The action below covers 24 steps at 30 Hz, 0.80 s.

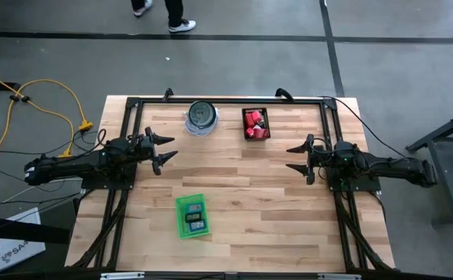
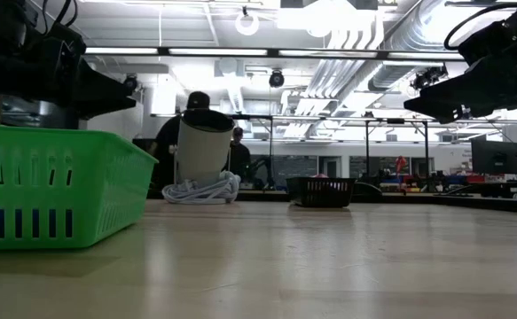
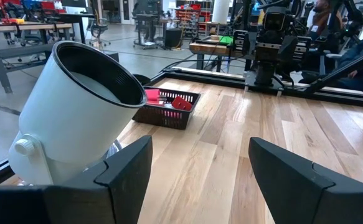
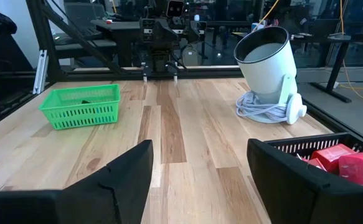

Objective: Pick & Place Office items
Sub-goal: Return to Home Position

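Note:
Red and pink office items (image 1: 255, 122) lie in a small black basket (image 1: 266, 134) at the table's far middle; they also show in the right wrist view as blocks (image 4: 346, 163). A green tray (image 1: 182, 222) near the front edge holds a few small pieces (image 1: 196, 218). My left gripper (image 1: 172, 149) hovers open at the table's left, pointing level toward the right. My right gripper (image 1: 290, 159) hovers open at the right, facing it. Neither has anything between its fingers.
A round white container (image 1: 201, 117) with a dark inside stands on a coiled cable left of the black basket (image 3: 169, 112). A black frame (image 1: 226, 99) runs along the table's edges. Bare wood lies between the two grippers. A person's feet (image 1: 181, 25) show beyond the far edge.

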{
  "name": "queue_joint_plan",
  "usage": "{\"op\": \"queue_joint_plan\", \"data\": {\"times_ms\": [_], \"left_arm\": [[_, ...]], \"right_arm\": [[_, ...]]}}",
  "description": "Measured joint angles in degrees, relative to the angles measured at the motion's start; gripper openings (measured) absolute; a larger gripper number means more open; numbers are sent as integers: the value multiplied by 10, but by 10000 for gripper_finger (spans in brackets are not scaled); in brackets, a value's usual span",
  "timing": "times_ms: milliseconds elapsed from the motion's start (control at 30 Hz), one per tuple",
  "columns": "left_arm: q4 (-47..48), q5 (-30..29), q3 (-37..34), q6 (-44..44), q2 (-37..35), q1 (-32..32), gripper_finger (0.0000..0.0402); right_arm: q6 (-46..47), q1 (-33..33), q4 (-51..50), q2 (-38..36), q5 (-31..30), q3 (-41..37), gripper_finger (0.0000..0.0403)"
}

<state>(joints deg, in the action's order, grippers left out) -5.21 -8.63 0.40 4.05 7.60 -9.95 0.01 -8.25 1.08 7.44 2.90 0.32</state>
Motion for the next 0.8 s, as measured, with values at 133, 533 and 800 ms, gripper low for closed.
{"op": "queue_joint_plan", "data": {"times_ms": [133, 533, 800], "left_arm": [[0, 0, 0, 0, 0, 0, 258], [-2, 0, 0, -47, 0, 0, 258], [-14, 0, 0, -192, 0, 0, 258]], "right_arm": [[0, 0, 0, 0, 0, 0, 248], [0, 0, 0, 0, 0, 0, 248], [0, 0, 0, 0, 0, 0, 248]]}}
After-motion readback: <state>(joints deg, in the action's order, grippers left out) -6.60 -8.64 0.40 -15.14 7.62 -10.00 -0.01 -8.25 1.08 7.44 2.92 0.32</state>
